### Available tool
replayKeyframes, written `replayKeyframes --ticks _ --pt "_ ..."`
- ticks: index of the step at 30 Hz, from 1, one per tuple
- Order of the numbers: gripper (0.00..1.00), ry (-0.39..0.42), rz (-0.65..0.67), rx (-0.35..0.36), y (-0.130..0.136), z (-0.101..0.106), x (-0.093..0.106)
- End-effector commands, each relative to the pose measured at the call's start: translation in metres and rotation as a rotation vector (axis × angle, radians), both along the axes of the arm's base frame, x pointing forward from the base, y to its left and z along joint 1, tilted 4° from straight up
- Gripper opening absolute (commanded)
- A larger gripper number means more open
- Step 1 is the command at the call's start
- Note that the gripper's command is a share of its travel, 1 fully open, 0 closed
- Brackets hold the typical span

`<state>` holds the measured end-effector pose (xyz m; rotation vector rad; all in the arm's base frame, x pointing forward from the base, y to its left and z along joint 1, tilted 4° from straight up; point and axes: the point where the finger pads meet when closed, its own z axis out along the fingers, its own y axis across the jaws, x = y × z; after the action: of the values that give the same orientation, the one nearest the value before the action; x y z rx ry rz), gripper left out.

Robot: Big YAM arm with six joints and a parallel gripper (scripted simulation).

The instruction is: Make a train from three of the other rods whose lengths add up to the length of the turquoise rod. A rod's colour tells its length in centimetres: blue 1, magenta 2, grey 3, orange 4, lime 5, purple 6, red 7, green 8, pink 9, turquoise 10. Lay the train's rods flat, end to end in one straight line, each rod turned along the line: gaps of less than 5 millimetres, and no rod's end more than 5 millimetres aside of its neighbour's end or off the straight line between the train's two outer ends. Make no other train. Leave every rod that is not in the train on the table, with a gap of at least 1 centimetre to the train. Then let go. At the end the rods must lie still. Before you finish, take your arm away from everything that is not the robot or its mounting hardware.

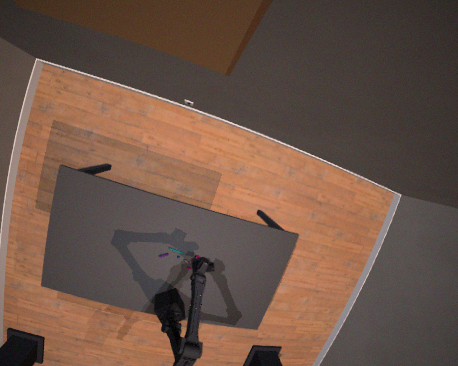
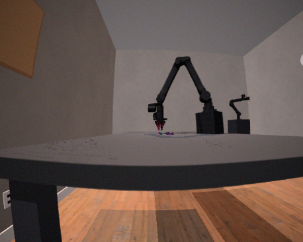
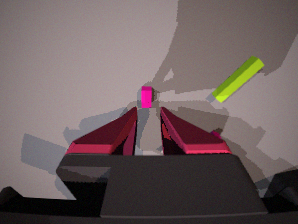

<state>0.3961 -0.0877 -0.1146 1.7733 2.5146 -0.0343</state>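
My gripper (image 2: 160, 129) (image 3: 148, 112) is partly open, its fingertips just above the table. A small magenta rod (image 3: 146, 97) shows just beyond the gap between the tips, not gripped. A lime rod (image 3: 238, 79) lies slantwise to the right in the wrist view. A second magenta piece (image 3: 216, 135) is mostly hidden behind the right finger. In the top view, a turquoise rod (image 1: 175, 250), a purple rod (image 1: 163, 255) and a small blue rod (image 1: 178, 257) lie apart left of the gripper. The arm hides the lime rod there.
The dark table (image 1: 90, 210) (image 2: 149, 155) carries the rods near its middle. The arm (image 1: 197, 295) reaches over the table from its base, and its shadows fall around the rods. Small rods are hard to tell apart in the exterior view.
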Motion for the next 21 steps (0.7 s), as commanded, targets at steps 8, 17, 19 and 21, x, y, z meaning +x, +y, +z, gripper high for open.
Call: replayKeyframes --ticks 8,17,19,21 --pt "0.24 -0.055 0.002 -0.01 0.003 0.067 0.021" --pt "0.24 -0.025 0.0 -0.005 0.004 0.074 0.015" --pt "0.24 0.014 0.0 0.003 0.008 0.064 -0.005" --pt "1.0 0.006 0.0 0.001 0.008 0.064 -0.003"
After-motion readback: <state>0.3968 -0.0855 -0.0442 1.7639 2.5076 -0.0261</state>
